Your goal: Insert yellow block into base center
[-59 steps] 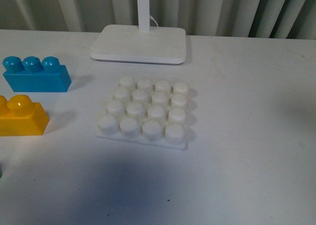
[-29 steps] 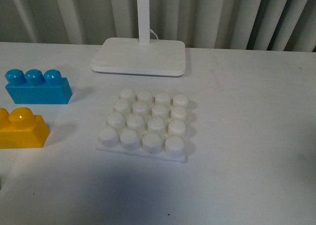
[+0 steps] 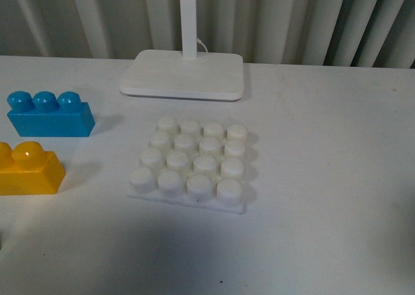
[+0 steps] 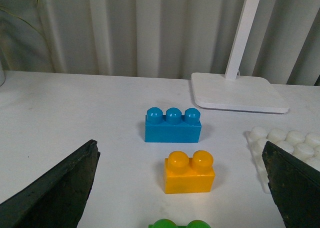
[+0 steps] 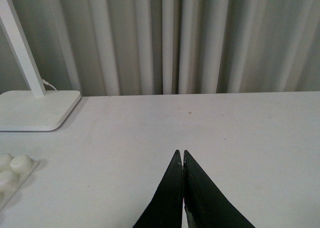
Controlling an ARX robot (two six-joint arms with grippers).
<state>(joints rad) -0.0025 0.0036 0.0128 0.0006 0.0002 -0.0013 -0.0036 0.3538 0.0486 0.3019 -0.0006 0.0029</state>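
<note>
The yellow block (image 3: 29, 168) stands upright on the white table at the far left, two studs up, partly cut off by the picture's edge. The base (image 3: 188, 162), a white studded plate, lies flat in the middle with nothing on it. In the left wrist view my left gripper (image 4: 179, 145) is open wide, and the yellow block (image 4: 190, 172) sits on the table ahead, between its two dark fingers and untouched. The base (image 4: 285, 148) shows beside one finger. My right gripper (image 5: 183, 152) is shut on nothing above bare table, with a corner of the base (image 5: 12, 173) off to the side. Neither gripper appears in the front view.
A blue three-stud brick (image 3: 48, 113) stands just behind the yellow block. A green brick (image 4: 180, 224) peeks in at the picture's edge, nearer the left gripper than the yellow block. A white lamp foot (image 3: 183, 66) with its pole stands behind the base, before a grey curtain.
The whole scene sits slightly lower in the front view than earlier on, as if the camera shifted. The blocks and base keep their places relative to each other.
</note>
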